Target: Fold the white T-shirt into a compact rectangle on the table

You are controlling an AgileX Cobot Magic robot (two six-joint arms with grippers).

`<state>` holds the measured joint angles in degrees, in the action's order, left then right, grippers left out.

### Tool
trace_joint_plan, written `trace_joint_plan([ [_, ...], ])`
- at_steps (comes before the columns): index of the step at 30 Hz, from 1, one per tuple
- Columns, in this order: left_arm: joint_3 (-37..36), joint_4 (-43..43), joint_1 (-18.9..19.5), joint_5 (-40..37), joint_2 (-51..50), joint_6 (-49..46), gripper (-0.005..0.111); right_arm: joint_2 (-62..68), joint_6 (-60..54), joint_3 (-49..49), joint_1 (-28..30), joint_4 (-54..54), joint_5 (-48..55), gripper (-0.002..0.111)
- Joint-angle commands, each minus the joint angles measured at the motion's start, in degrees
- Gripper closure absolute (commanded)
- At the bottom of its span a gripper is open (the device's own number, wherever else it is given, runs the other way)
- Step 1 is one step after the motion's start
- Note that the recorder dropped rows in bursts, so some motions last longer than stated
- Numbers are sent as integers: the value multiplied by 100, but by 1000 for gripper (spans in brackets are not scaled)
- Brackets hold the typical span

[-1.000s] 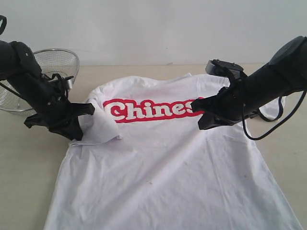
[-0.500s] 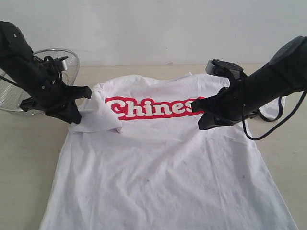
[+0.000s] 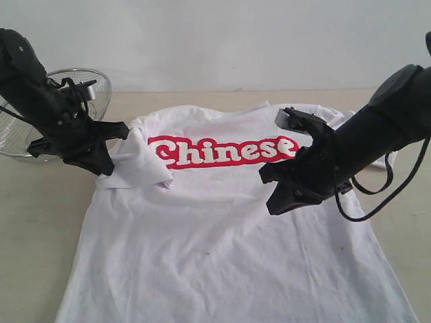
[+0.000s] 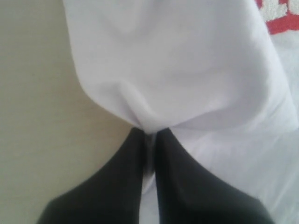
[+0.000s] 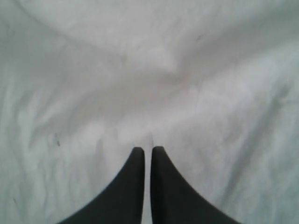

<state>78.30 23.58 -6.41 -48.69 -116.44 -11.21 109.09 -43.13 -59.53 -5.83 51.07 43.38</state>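
The left tool (image 4: 149, 135) has its fingers together, clamped on a pinch of white cloth: the folded outer edge of one sleeve (image 3: 138, 168), near the armpit. That sleeve is turned inward over the chest, its end just beside the first letter of the red lettering (image 3: 222, 151). The right tool (image 5: 147, 149) also has its fingers together, low over the shirt (image 3: 222, 256) below the end of the lettering. It grips no cloth. The shirt lies face up across the middle of the desk (image 3: 34, 235), collar toward the far edge and hem running off toward the near edge. A wire basket (image 3: 101, 79) sits near the far left corner, clear of the shirt.

The step in hand looks like the sleeve fold, an early one, since the body is not yet folded. Next, the left tool would need to lay the sleeve flat and let go. The right tool's sleeve, mostly hidden behind its arm, calls for the same treatment.
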Motion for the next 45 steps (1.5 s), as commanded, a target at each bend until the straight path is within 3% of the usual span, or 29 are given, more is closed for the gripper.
trace_joint_plan([
  [1,42,-5,3,-84,74,-37,102,-48,-19,185,-70,-26,-111,107],
  [5,42,-5,3,-195,74,-37,100,-48,-19,237,-70,-25,126,107],
  [10,42,-5,3,-214,74,-77,74,-48,-19,237,-70,-25,102,107],
  [13,42,20,3,-192,74,-77,81,-48,-19,237,-70,-25,90,107],
  [16,42,130,3,-26,74,-77,102,-48,-19,237,-70,-25,79,107],
  [26,144,60,3,120,262,-125,102,-48,19,237,-70,-55,102,107],
  [33,502,-353,12,-35,376,97,102,-48,471,237,-70,-590,116,107],
  [45,1209,-601,12,-253,376,287,102,-48,483,237,-70,-596,116,107],
])
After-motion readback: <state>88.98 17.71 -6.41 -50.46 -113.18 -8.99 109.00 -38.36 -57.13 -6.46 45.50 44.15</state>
